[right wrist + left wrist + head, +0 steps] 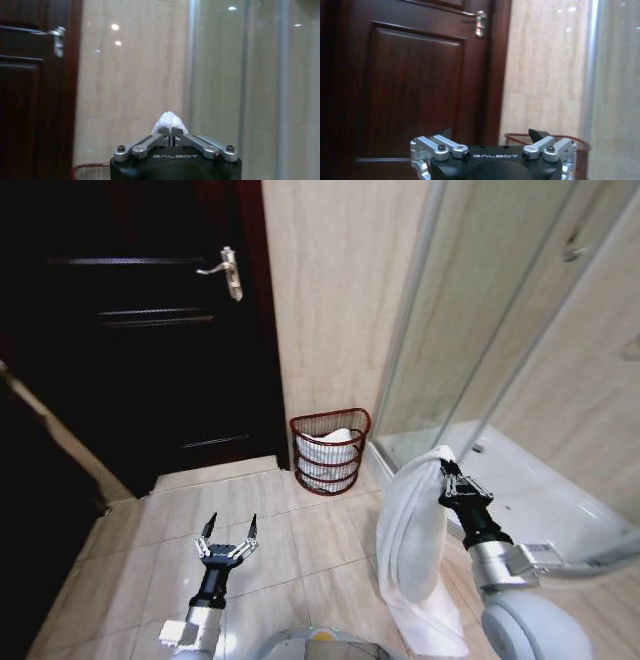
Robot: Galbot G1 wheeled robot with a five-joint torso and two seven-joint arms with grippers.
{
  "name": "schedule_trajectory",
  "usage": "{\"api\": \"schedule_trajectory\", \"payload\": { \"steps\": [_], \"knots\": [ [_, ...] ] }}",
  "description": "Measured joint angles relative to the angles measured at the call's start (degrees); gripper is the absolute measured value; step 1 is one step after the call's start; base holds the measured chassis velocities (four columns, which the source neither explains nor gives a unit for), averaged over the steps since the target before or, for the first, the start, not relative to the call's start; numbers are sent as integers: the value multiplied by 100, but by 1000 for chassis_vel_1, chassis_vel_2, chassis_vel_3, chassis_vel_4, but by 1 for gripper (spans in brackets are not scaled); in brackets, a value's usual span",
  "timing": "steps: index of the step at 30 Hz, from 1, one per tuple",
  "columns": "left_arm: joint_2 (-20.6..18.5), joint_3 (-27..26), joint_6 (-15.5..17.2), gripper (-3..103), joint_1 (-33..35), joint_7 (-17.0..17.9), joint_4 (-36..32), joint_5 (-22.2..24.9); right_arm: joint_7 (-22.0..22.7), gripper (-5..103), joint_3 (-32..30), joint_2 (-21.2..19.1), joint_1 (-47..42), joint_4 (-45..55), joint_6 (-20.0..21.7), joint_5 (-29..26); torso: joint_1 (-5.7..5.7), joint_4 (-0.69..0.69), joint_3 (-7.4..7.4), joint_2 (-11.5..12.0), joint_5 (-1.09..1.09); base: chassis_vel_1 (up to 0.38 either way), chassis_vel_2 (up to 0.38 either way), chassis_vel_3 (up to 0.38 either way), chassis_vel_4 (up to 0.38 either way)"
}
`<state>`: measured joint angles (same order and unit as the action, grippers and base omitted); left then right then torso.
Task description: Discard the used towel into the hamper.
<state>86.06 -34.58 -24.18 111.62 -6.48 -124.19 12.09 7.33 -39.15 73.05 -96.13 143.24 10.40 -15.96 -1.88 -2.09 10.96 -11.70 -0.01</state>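
Right gripper (444, 468) jaws pinch white towel (412, 530) short of hamper (330, 452); left gripper (230, 525) open.

Home bathroom: glass shower stall (520, 330) right of towel-holding gripper (443, 468), tiled floor (300, 550), dark wooden door (140, 330).

The towel (412, 520) is white cloth, soft and slightly rough, with a terry-like nap that shows at its tip in the right wrist view. The hamper (330, 452) is made of thin dark red-brown bars, perhaps coated wire, and white cloth lies inside it. The right pincer (446, 471) and the left pincer (228, 527) have matt silver metal links on a black, smooth body, probably plastic. The door (140, 330) is dark wood with a glossy varnish and a shiny metal handle (226, 272). The floor (290, 550) and the wall (335, 290) are beige polished tile that reflects lamps. The shower screen (500, 310) is smooth glass in a pale metal frame.
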Motion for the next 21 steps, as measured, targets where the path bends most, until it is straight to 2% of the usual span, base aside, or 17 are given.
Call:
{"api": "schedule_trajectory", "payload": {
  "steps": [9,13,21],
  "knots": [
    [15,35,-184,100,0,44,37,0,16,1,-35,-13,71,0,7,-89,0,-2,0,0,0,96,91,68,74],
    [17,37,-211,100,6,53,39,-2,44,1,-37,-20,89,0,7,-119,0,2,0,0,1,0,0,0,0],
    [28,36,-221,100,29,61,38,-18,65,1,-6,-45,136,1,10,-131,1,0,-1,0,2,-52,65,66,-57]
  ]
}}
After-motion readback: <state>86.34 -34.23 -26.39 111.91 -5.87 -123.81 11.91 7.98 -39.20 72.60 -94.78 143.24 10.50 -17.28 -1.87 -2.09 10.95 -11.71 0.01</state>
